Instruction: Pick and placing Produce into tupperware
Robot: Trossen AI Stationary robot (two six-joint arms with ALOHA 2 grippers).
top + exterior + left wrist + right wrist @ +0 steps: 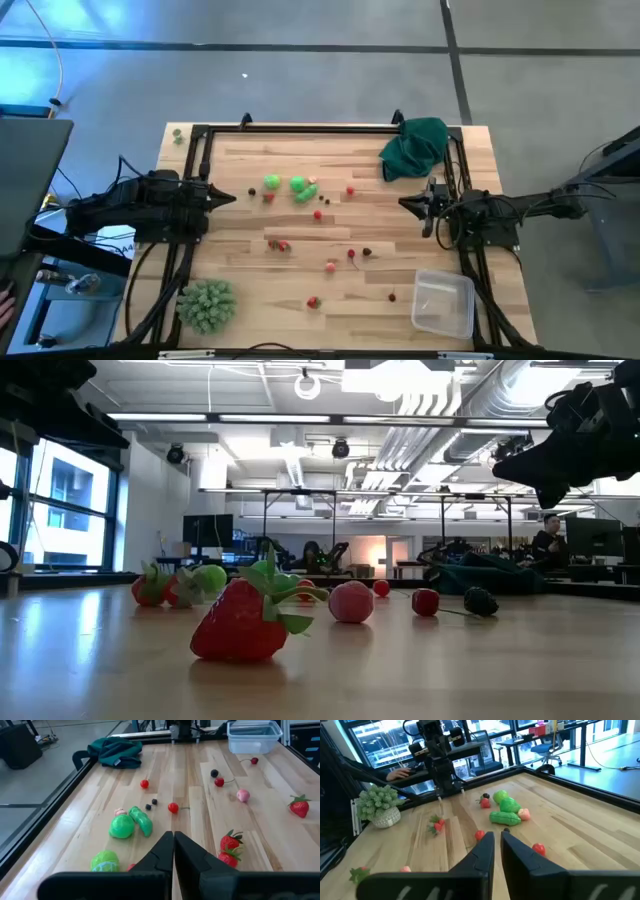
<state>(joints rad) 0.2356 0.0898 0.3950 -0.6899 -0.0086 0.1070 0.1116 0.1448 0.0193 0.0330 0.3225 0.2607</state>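
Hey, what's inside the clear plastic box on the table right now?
Nothing visible: the clear rectangular plastic box looks empty from above, and wood shows through its floor. The small toy fruits all lie outside it. The left wrist view cannot confirm its floor.

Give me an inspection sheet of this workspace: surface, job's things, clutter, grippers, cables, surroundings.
Surface: pale wooden table, black frame round it.
Job's things: tiny toy produce scattered mid-table; clear rectangular plastic tupperware at one corner, nothing seen inside.
Clutter: dark green cloth; spiky pale-green potted plant.
Grippers: left gripper shut, empty; right gripper nearly shut, empty; both at table edges.
Cables: black leads beside the left arm.
Surroundings: grey floor; a person seated beyond.
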